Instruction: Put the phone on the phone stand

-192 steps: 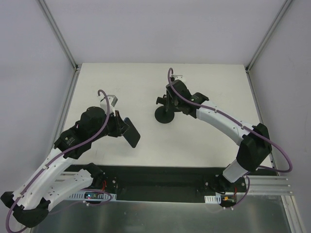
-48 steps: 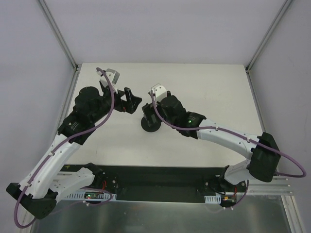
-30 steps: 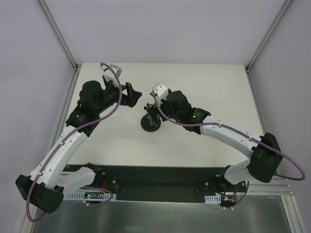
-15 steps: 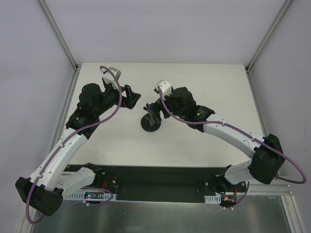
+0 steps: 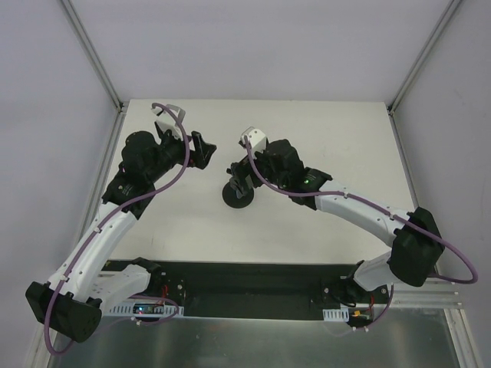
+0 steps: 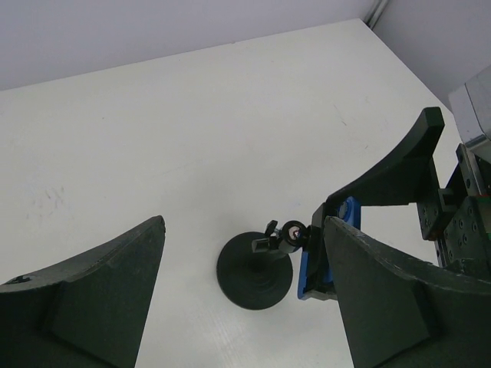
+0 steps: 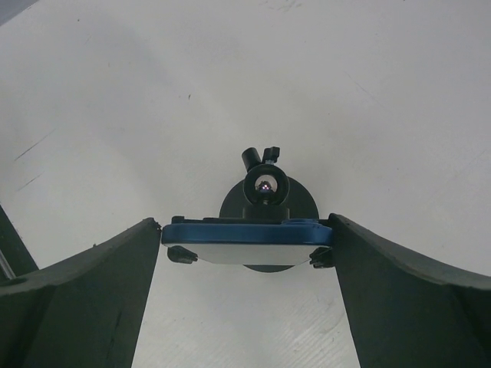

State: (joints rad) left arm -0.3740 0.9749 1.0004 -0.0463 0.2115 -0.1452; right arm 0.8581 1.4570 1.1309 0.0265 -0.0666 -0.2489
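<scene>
The phone point(image 7: 245, 234), a slab with a blue rim, sits edge-up in the cradle of the phone stand point(image 7: 299, 205), whose small claws grip its lower corners. My right gripper point(image 7: 244, 222) straddles the phone from above, with a finger beside each long side. The same phone point(image 6: 308, 259) shows in the left wrist view beside the stand's round base point(image 6: 253, 277). My left gripper point(image 6: 244, 230) hangs open and empty, above and to the left of the stand. From overhead the stand base point(image 5: 238, 198) lies under the right gripper point(image 5: 239, 176), with the left gripper point(image 5: 204, 150) apart from it.
The white table point(image 5: 322, 123) is bounded by a metal frame rail point(image 5: 115, 146) on the left and another rail point(image 5: 403, 146) on the right. The black mounting strip point(image 5: 253, 287) with both arm bases runs along the near edge.
The right gripper's fingers have opened wide around the phone on the stand. The left gripper has backed off a little to the left and opened wide, now empty.
</scene>
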